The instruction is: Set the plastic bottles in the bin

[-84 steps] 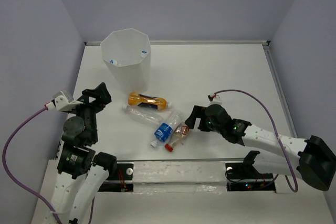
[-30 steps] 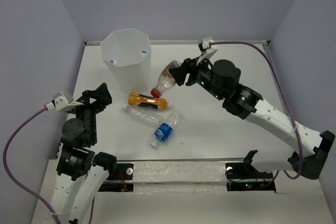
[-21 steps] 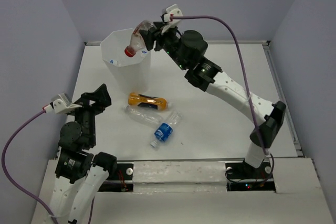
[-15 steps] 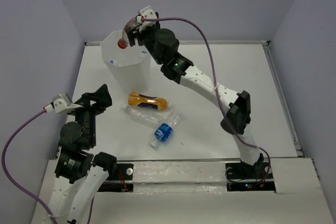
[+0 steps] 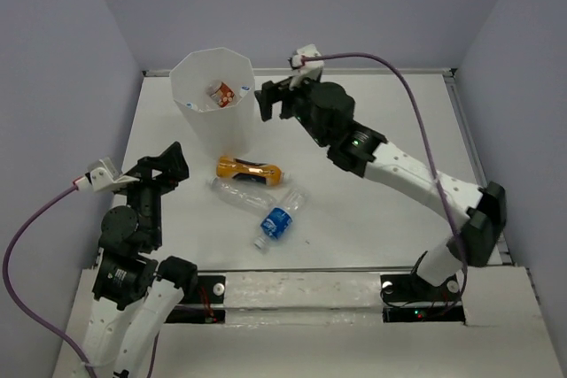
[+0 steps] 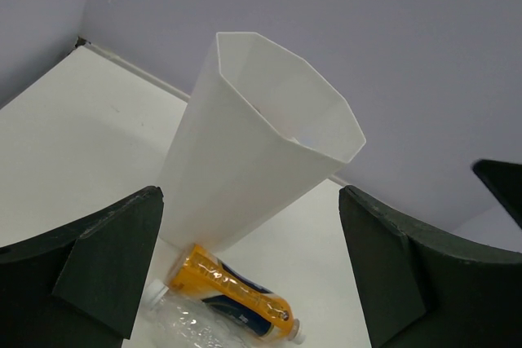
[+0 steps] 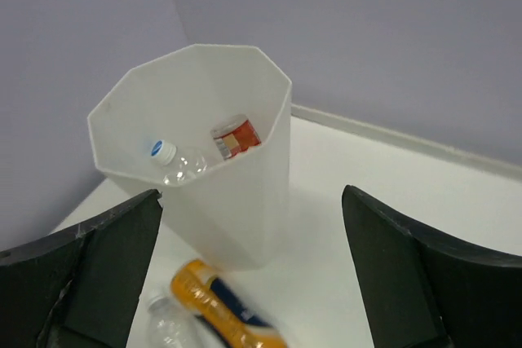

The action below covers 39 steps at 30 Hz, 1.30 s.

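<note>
Half a second before, the right gripper (image 5: pixel 275 103) held the clear plastic bottle with red cap (image 7: pixel 235 137) above the tall white eight-sided plastic bin (image 5: pixel 232 126). Now we see this bottle lying inside the bin. The right gripper has moved back to the right of the rim, with its fingers spread wide and holding nothing. The left gripper (image 5: pixel 162 158) has not changed: it is also spread, low on the left, facing the bin.

Three bottles stay on the white tabletop (image 5: pixel 354 236) as before. The orange plastic bottle with dark label (image 5: pixel 252 169) is near the foot of the bin, the crumpled clear plastic bottle (image 5: pixel 237 192) is just beside it, and the clear plastic bottle with blue label (image 5: pixel 278 219) is nearer to the arms.

In the bin we also see a clear bottle with blue-and-white cap (image 7: pixel 174 158). The wall hides the lower part of both bottles there. The left wrist view shows only the upper part of the inside of the bin. The crumpled bottle is cut off at the bottom edge of both wrist views.
</note>
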Tool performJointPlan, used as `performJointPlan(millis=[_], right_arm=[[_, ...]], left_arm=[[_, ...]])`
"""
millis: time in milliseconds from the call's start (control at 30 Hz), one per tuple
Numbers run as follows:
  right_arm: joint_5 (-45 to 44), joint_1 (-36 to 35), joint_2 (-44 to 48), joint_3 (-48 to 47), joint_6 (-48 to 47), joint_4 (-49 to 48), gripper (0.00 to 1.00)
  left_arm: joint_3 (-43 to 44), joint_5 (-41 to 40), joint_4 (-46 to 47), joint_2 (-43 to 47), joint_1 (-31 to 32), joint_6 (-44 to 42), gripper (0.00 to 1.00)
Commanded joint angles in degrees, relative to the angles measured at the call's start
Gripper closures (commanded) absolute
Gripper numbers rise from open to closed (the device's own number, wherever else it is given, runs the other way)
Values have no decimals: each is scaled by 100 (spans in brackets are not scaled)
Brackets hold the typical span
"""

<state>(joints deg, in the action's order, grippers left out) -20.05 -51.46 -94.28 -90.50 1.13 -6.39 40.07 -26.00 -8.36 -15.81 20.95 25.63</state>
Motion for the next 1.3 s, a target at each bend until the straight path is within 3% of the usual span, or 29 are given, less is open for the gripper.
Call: performJointPlan(millis=[0, 133, 433, 1100, 1267], right_arm=[[-700, -22, 1270, 2453, 2213, -319, 4], [-623, -22, 1939, 4009, 3996, -257, 4], [-96, -22, 1555, 4901, 5151, -240, 0], [678, -22, 296, 4981, 5890, -477, 2], [389, -22, 515, 5190, 5926, -459, 17]], left_arm=[[-26, -46, 265, 61, 23, -111, 1], [-26, 7, 291, -62, 14, -119, 1], [-35, 68, 309, -203, -100, -93, 1], [-44, 113, 317, -185, -117, -102, 1], [-44, 113, 309, -185, -117, -102, 1]])
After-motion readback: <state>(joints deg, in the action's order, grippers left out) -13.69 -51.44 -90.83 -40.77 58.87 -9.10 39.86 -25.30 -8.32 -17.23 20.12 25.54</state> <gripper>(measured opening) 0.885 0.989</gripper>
